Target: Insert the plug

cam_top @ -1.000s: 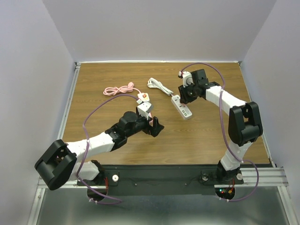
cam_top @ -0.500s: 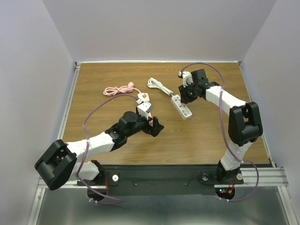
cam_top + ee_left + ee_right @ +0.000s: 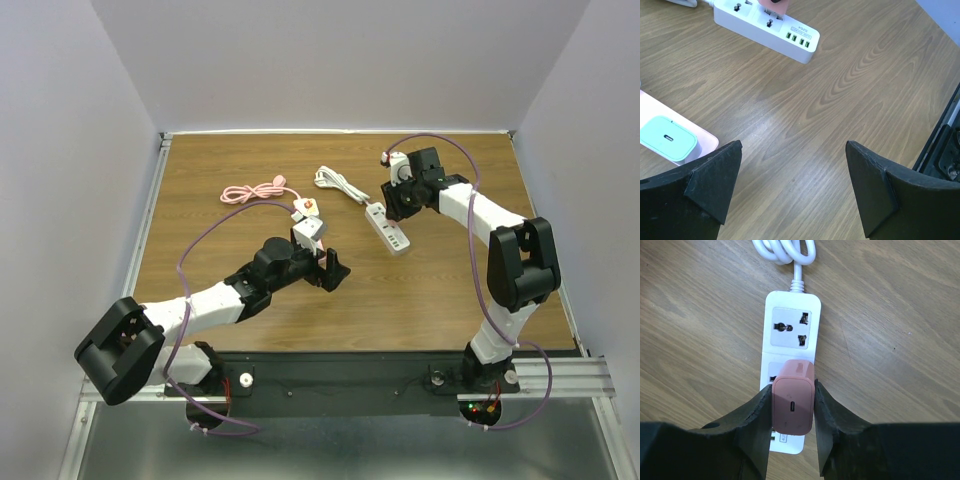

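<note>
A white power strip lies on the wooden table, also in the top view and the left wrist view. My right gripper is shut on a dusty-pink charger plug and holds it over the strip's second socket; whether its pins are in the socket is hidden. My left gripper is open and empty above bare wood, in front of the strip. In the top view my right gripper is at the strip's far end and my left gripper is near the middle of the table.
A mint-green charger is plugged into a pale pink power strip beside my left finger. A coiled pink cable lies at the back left. The white strip's white cord is coiled behind it. The table's metal front edge is at the bottom of the top view.
</note>
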`<act>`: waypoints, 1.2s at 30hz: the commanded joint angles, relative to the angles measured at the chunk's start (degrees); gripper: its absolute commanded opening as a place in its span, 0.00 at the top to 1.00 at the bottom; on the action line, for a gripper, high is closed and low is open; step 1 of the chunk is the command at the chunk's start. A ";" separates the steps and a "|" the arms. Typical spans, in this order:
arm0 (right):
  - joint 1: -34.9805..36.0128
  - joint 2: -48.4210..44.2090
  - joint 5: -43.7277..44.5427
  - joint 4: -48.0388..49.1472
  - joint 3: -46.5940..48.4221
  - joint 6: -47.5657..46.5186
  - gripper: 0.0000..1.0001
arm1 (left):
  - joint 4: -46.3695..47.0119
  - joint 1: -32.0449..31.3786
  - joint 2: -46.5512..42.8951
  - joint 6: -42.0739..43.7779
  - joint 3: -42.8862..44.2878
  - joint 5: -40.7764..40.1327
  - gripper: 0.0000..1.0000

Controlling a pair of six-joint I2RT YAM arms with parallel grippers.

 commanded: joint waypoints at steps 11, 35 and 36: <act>-0.41 -3.07 1.45 -2.54 -0.71 -0.61 1.00 | 4.13 0.12 0.10 -0.35 -0.26 1.34 0.05; -0.41 -0.43 -0.84 -0.43 0.43 -1.66 1.00 | 4.49 0.21 0.10 -0.35 -0.87 1.60 0.05; -0.41 -0.26 -0.84 -0.17 0.35 -1.66 1.00 | 4.49 0.21 0.01 -0.35 -0.96 1.60 0.05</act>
